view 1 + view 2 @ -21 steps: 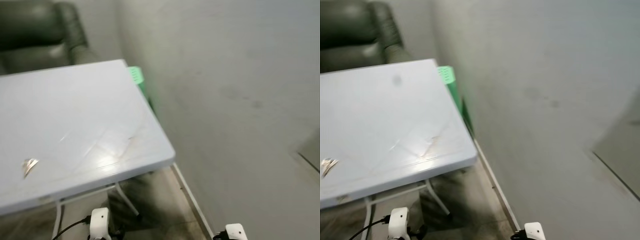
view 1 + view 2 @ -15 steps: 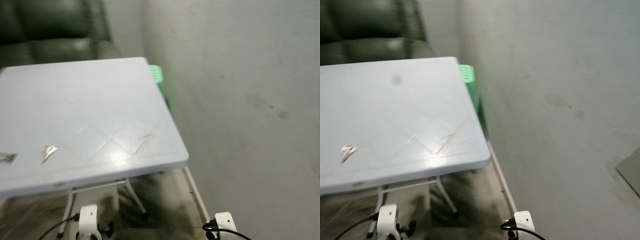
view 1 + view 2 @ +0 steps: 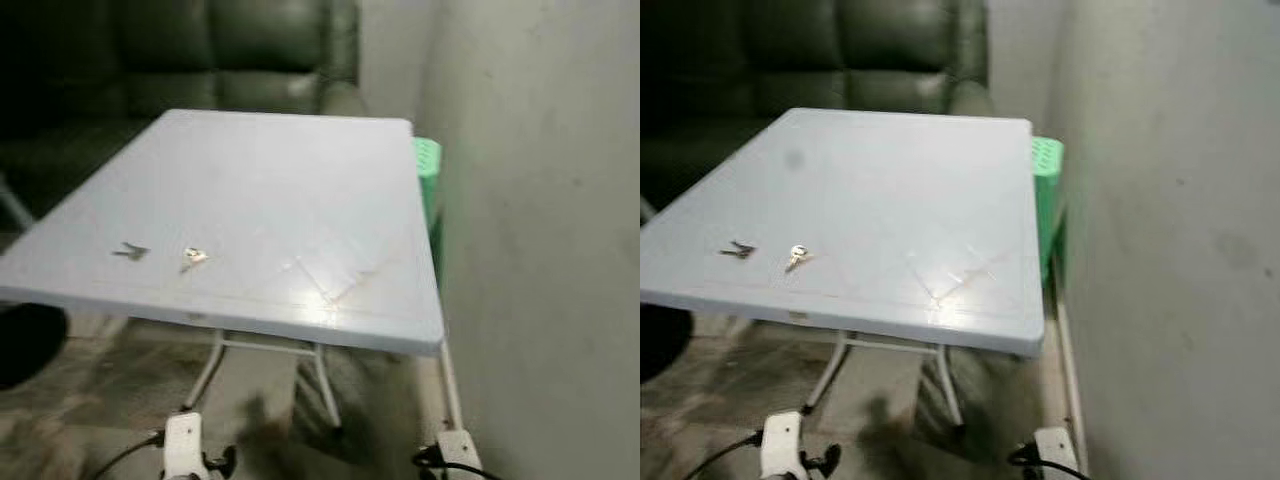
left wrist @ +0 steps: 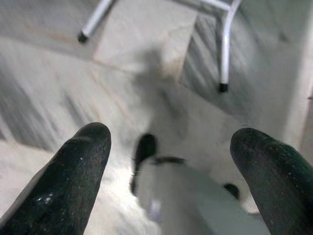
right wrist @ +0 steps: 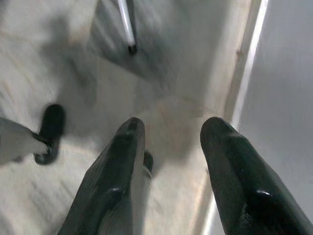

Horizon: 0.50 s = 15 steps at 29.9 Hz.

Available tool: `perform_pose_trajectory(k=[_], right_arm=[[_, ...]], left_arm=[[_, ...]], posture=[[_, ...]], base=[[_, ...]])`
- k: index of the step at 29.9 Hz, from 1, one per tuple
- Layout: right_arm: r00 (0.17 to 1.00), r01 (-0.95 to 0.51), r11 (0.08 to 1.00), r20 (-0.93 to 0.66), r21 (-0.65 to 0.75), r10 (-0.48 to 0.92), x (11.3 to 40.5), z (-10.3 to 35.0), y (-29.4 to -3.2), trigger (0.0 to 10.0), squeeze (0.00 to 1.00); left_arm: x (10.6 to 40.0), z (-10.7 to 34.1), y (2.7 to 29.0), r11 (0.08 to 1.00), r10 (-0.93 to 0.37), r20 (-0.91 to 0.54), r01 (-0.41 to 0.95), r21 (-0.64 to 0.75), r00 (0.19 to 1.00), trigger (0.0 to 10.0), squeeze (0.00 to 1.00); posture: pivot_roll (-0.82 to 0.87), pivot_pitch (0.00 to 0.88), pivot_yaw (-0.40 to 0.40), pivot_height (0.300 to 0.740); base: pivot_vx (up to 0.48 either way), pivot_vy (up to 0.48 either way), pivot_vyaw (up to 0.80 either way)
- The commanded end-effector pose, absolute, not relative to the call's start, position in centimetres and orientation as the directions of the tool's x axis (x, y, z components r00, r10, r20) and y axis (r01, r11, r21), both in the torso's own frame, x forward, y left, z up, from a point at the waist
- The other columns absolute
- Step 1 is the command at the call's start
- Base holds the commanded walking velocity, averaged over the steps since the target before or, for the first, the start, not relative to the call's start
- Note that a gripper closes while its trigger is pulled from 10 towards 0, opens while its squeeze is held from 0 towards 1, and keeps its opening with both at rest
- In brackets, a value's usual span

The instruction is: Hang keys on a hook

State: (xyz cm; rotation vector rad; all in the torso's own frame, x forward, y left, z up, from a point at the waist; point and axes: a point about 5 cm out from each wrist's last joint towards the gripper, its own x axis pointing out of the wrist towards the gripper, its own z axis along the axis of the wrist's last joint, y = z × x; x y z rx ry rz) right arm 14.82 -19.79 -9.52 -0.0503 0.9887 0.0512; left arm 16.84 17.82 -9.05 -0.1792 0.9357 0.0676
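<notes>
metal keys (image 3: 193,257) on table (image 3: 300,200), both hands hanging below

1. The table (image 3: 300,200) is viewed downward from the head by both eye views, the wall (image 3: 540,250) at three o'clock.
2. The floor (image 4: 44,88) is faced closely by both wrist views, table legs (image 4: 224,54) shared.

Two small metal bits on the counter (image 3: 300,190), one (image 3: 130,251) near its front edge and another (image 3: 194,257) just beside it, are keys, while the green bin (image 3: 427,180) behind the counter's far corner is mostly hidden.
</notes>
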Motion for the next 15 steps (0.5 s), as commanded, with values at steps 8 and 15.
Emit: perform_pose_trajectory(k=[8,15], right_arm=[[0.569,-0.063,0.998,-0.821,-0.004,0.033,15.59,-9.28,-19.29,10.0,0.0],[0.569,-0.06,0.998,-0.822,0.006,0.039,15.5,-9.31,-19.27,10.0,0.0]], left_arm=[[17.08,-8.87,18.61,0.979,0.004,-0.803,-0.165,-0.118,0.596,10.0,0.0],[17.07,-8.88,18.54,0.979,0.002,-0.804,-0.167,-0.121,0.595,10.0,0.0]], posture=[[0.02,0.0,-0.038,0.74],[0.02,0.0,-0.04,0.74]], base=[[0.0,0.069,0.0],[0.0,0.386,0.0]])
